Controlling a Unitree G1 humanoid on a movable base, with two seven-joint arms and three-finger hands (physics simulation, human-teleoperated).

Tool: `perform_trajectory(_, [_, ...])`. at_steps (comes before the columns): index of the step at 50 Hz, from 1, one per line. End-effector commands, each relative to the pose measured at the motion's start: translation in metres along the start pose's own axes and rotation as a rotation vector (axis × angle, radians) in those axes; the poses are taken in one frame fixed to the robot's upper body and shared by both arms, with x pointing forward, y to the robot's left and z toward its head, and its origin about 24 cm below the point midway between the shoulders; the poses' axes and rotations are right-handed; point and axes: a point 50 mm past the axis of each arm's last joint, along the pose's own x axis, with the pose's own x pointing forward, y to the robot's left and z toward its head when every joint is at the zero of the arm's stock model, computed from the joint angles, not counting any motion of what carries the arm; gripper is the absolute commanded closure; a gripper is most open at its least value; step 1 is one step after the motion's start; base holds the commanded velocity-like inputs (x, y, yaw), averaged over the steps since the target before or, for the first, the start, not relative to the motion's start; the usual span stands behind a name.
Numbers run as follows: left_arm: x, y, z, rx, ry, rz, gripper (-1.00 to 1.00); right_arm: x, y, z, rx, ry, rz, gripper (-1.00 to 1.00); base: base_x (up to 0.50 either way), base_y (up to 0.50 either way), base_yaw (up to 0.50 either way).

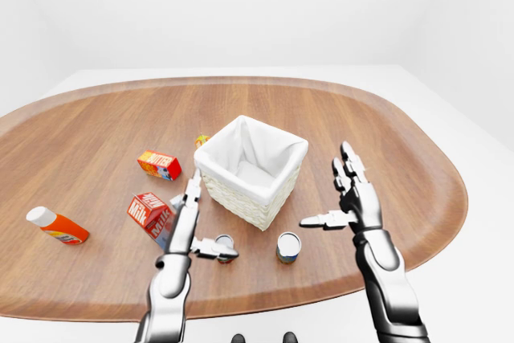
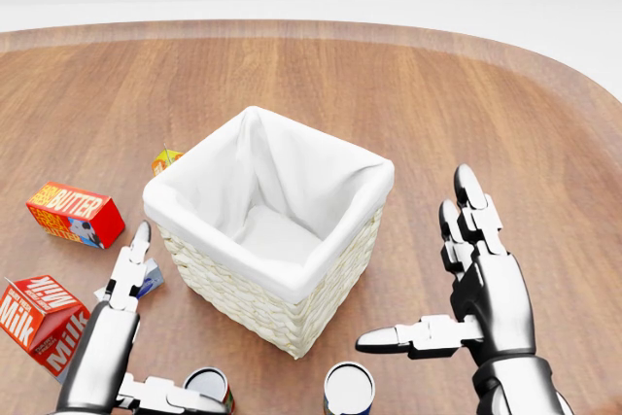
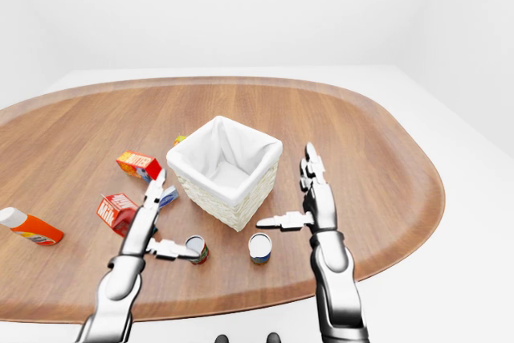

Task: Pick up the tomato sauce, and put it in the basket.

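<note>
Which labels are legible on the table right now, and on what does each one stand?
"BUTTER": on the orange-red butter box, head view's left.
"Milk": on the red milk carton, printed on two faces.
Small blue pack by the basket: print too small to read.
Orange bottle, the two cans, small orange box: nothing readable.

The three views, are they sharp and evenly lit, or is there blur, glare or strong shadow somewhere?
Head view: sharp, flat light; the basket casts only a faint shadow on the table. Left-eye view: wide angle, the table's edge curves strongly; bright highlights on the right robot hand. Right-eye view: same soft light, no blur, left robot hand crisp.
</note>
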Motion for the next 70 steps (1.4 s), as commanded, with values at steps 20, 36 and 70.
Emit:
perform_trajectory(20, [-0.002,-0.005,-0.006,0.051,0.030,0.001,-1.00,0.000,0.000,-0.001,-0.004,0.005,-0.003,-1.00,0.00,0.00,0.00])
perform_trajectory(36, [-0.003,-0.014,-0.013,0.068,0.059,-0.018,-1.00,0.001,-0.001,0.002,-0.002,-0.007,-0.007,-1.00,0.00,0.00,0.00])
perform_trajectory(70, [-0.005,-0.019,-0.029,0.075,0.123,-0.022,-1.00,0.000,0.002,-0.007,-0.003,0.030,0.003,-1.00,0.00,0.00,0.00])
